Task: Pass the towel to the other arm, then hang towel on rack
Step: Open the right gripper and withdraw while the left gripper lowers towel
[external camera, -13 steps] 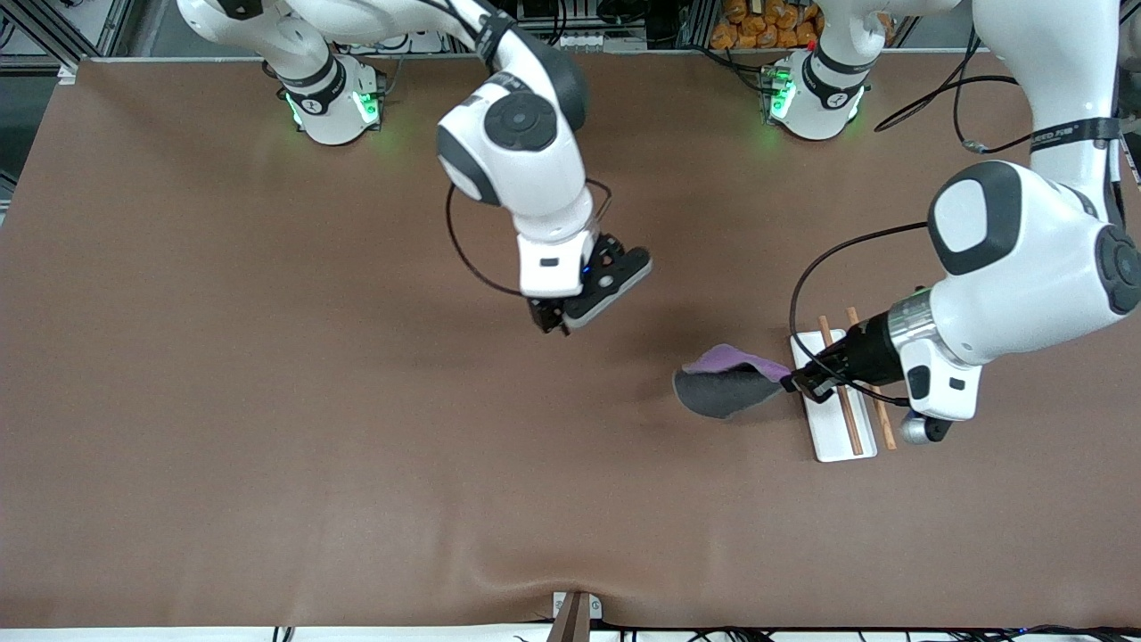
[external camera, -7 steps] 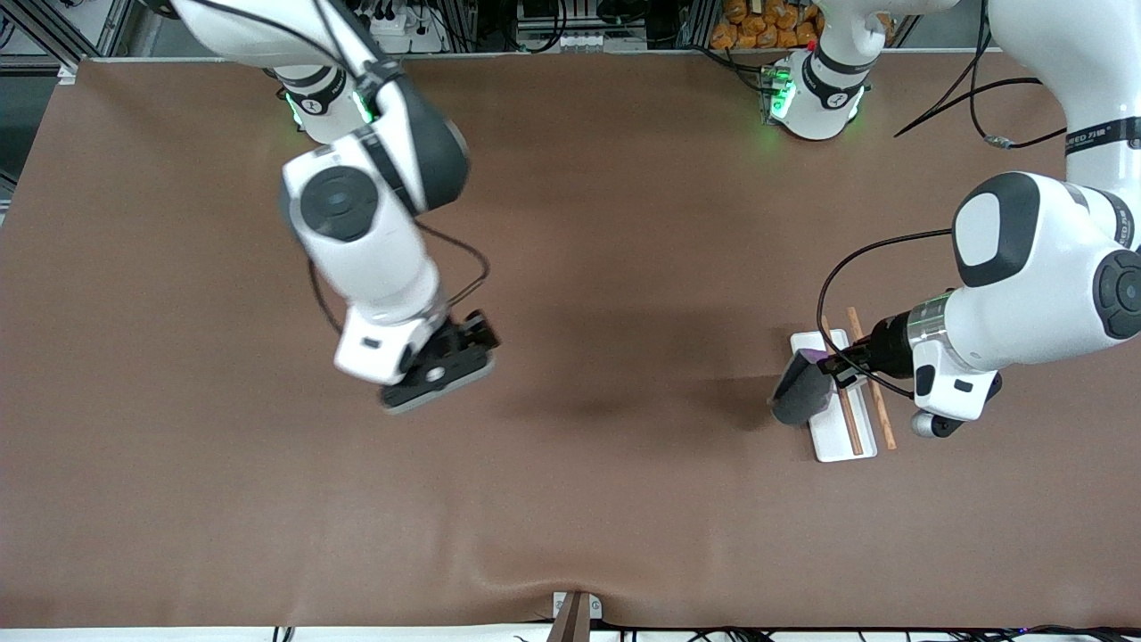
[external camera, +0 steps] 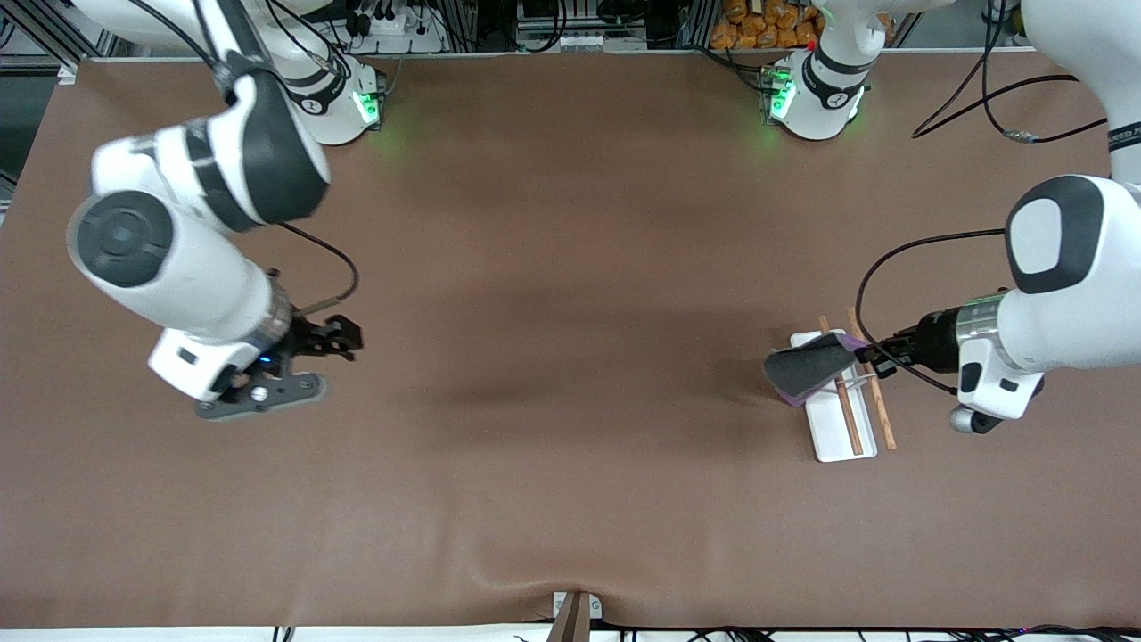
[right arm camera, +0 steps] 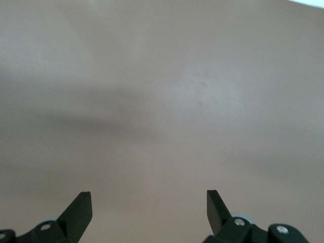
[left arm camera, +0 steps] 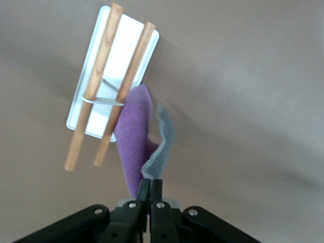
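Note:
My left gripper [external camera: 869, 354] is shut on one end of the towel [external camera: 807, 367], which hangs purple and dark grey over the rack [external camera: 833, 426]. In the left wrist view the towel [left arm camera: 135, 144] hangs from my left gripper [left arm camera: 151, 191] beside the rack's two wooden rods [left arm camera: 98, 81], with its free end at the nearer rod. The rack's white base [left arm camera: 121, 50] lies under the rods. My right gripper [external camera: 334, 339] is open and empty over bare table toward the right arm's end; in the right wrist view its fingers [right arm camera: 81, 210] stand wide apart over the brown mat.
The brown table mat [external camera: 570, 446] has a wrinkle near the front edge. A bag of orange things [external camera: 762, 22] lies off the table near the left arm's base. Cables [external camera: 1007, 134] trail by the left arm.
My right arm has swung away from the middle toward its own end of the table. My left gripper has carried the towel from beside the rack to over its rods.

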`<state>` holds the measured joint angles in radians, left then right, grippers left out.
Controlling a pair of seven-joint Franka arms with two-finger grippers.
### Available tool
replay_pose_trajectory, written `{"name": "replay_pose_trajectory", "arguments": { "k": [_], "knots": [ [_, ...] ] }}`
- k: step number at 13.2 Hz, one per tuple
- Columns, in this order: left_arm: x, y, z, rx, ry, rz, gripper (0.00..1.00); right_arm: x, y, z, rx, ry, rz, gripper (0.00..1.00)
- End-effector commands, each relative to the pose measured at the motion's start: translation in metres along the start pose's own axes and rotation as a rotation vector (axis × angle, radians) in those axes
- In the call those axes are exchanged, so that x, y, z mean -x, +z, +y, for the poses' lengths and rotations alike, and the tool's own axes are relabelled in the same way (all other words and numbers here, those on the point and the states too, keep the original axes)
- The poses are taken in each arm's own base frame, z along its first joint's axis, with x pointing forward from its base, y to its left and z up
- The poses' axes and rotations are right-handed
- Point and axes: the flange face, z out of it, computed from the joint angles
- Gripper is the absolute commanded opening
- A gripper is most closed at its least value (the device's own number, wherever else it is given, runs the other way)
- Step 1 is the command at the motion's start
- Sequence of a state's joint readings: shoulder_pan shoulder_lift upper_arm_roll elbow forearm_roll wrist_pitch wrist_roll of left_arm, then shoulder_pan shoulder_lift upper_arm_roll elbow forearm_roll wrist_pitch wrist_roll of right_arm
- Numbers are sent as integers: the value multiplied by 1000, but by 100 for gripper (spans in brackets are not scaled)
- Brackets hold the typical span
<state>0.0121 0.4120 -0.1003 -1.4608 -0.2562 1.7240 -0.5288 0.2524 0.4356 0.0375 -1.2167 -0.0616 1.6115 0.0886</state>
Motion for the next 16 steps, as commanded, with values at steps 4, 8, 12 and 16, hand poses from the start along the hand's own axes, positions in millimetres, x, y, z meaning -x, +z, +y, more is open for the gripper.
{"name": "replay_pose_trajectory", "arguments": {
  "k": [4,8,12,16],
  "knots": [
    [-6,-18,-21,-8,7,10,0,43,-52,86,-2,121,-37,100],
    [-17,-26,-42,-1,15,11,0,69,-81,123,-3,119,-40,100],
    [-31,-37,-68,14,34,24,0,104,-88,196,-21,143,-105,100],
    [-40,-35,-79,-1,75,30,0,166,-96,197,-32,177,-66,100]
  ]
}}
